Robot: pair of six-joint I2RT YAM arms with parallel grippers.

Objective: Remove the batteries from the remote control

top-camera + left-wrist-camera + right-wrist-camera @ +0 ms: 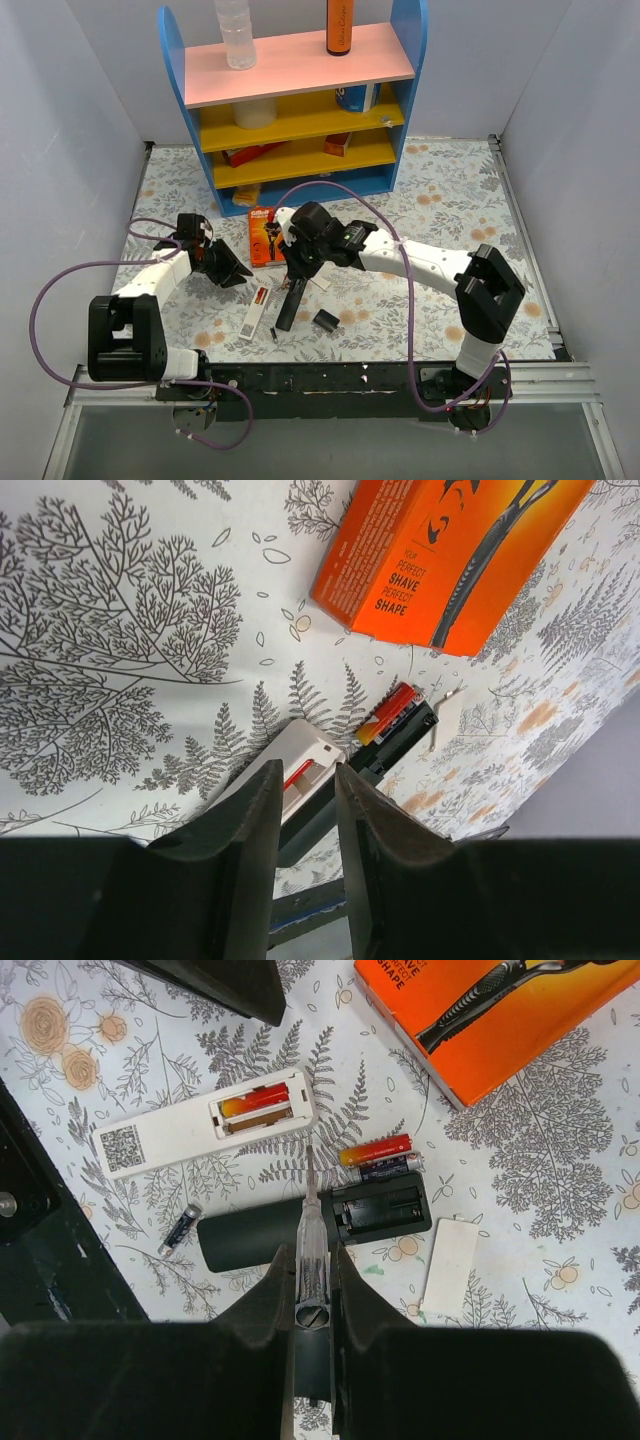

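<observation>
The black remote (300,1228) lies back up with its battery bay (385,1210) open and empty. Two batteries (375,1150) lie side by side on the cloth just beyond the bay, the farther one red-orange, the nearer one darker. They also show in the left wrist view (392,712). My right gripper (310,1260) is shut on a clear screwdriver (311,1222), its tip over the cloth by the end of the white remote. My left gripper (305,790) is open and empty, above the white remote (300,770).
The white remote (200,1125) holds a red-orange battery in its open bay. A small dark battery (180,1228) and a white cover (450,1265) lie loose. An orange razor package (490,1010) lies beyond. A black cover (325,320) and the shelf (300,95) stand nearby.
</observation>
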